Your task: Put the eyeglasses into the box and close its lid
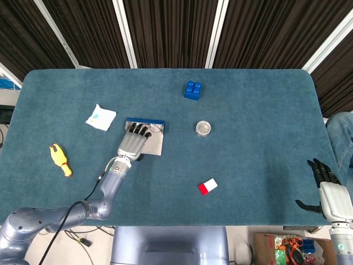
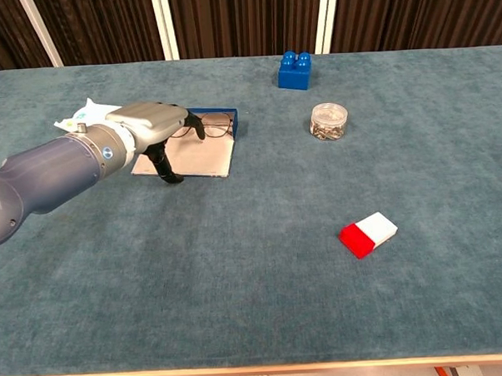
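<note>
Eyeglasses (image 2: 208, 125) in box (image 2: 201, 155); jar (image 2: 329, 121) right; brick (image 2: 294, 70) behind.

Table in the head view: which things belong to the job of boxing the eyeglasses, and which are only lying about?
For the job: eyeglasses, box, left hand over the box.

Only lying about: blue brick, small clear jar, red and white block, yellow toy, white packet.

Left hand (image 2: 158, 125) reaches over the open box (image 2: 201, 155), beside the eyeglasses (image 2: 208, 124).
</note>
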